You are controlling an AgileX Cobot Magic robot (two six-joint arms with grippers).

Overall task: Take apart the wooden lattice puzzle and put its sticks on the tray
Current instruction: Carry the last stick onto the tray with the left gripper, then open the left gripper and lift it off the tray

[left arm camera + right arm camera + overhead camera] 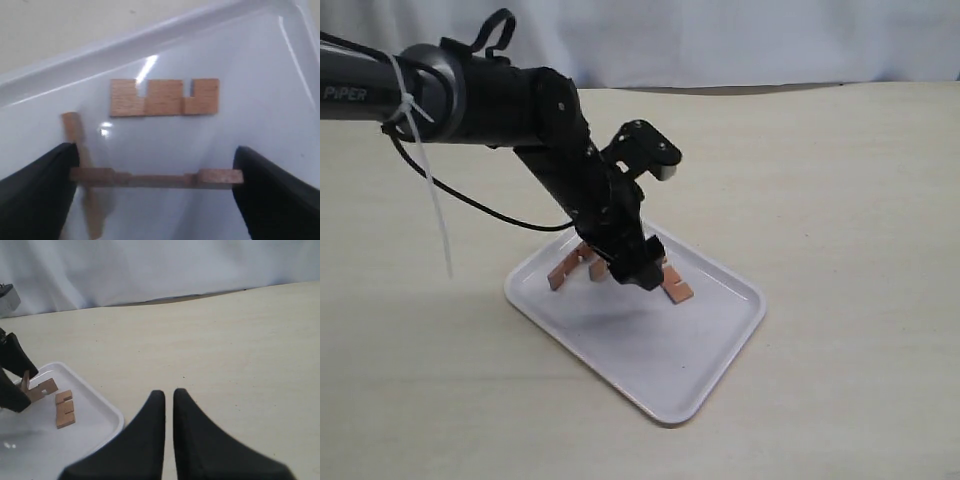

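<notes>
— Beige tabletop (860, 200), with a pale curtain (740, 40) hanging behind it. What is on the left?

— One black robot arm (500, 95) comes in from the left edge and bends down to a white tray (720, 370) near the middle of the table. Its left gripper (638, 268) is low over the tray's far end.

— Is it holding anything?

— Yes. In the left wrist view its two black fingers (37, 195) stand fairly wide and pinch a wooden stick (155, 178) end to end, seen edge-on. I cannot tell whether that stick touches the tray. A blurred stick (74, 131) crosses it close to one finger. I cannot tell whether those two are locked together.

— And the other sticks?

— In the exterior view a loose stick (559, 271) lies on the tray to the left of the gripper. A second loose stick (677, 290) lies just to its right. The left wrist view also shows a notched stick (165, 97) lying flat on the tray beyond the pinched one.

— What about the right side?

— The right gripper (169, 425) shows only in its own wrist view, above the table, with a corner of the tray nearby. Its fingers are almost together, with a thin slit between them and nothing in it.
</notes>
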